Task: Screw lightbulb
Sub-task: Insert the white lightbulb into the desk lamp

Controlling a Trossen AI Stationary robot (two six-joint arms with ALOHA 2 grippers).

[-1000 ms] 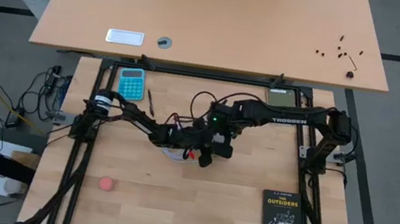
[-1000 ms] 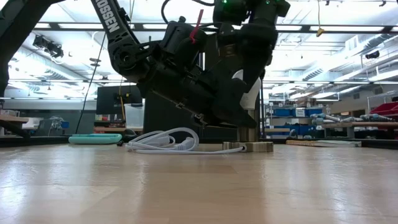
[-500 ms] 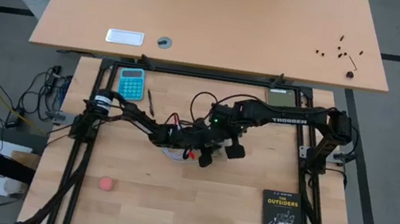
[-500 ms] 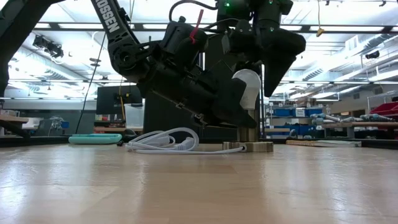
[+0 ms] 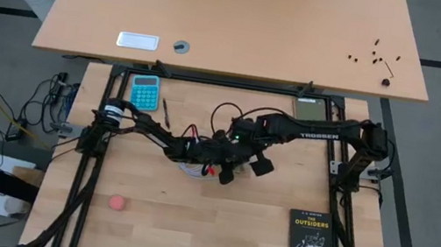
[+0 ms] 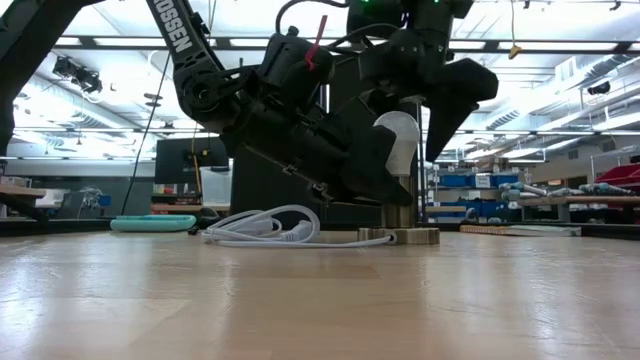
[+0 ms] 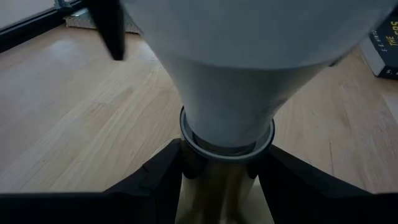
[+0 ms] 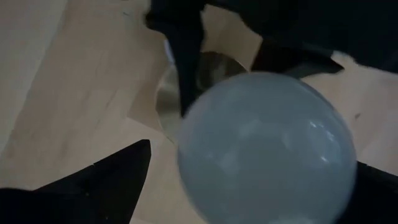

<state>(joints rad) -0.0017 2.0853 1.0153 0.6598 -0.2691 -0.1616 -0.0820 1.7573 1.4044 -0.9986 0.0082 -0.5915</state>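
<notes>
The white lightbulb (image 6: 397, 140) stands upright in a metal socket (image 6: 401, 214). The socket rises from a round disc (image 6: 400, 237) that lies flat on the table and trails a white cord (image 6: 262, 227). My left gripper (image 7: 221, 186) reaches in low and slanting and is shut on the socket just under the bulb (image 7: 230, 81). My right gripper (image 8: 255, 162) hangs above, pointing down and open. Its fingers (image 6: 447, 115) stand on either side of the bulb (image 8: 267, 149); I cannot tell whether they touch it. In the high view the arms hide the bulb. My left gripper pinches the socket's brass-coloured neck (image 7: 217, 177) between its two fingers (image 7: 163, 179), right below the bulb's collar. The fingers come in slanting down from the table's left side and lie across the upright neck. The socket stays upright, its disc on the table.
A teal calculator (image 5: 145, 91) and a pen (image 5: 164, 112) lie at the far left. A red ball (image 5: 117, 203) sits near left and a black book (image 5: 311, 242) near right. The cord (image 5: 191, 169) is bunched beside the left arm.
My right gripper has rolled about the line it points along while staying over the bulb. Its fingers stood in front of the bulb in the low view; now they stand to its sides and the bulb shows. Bulb, socket and left gripper have kept still.
</notes>
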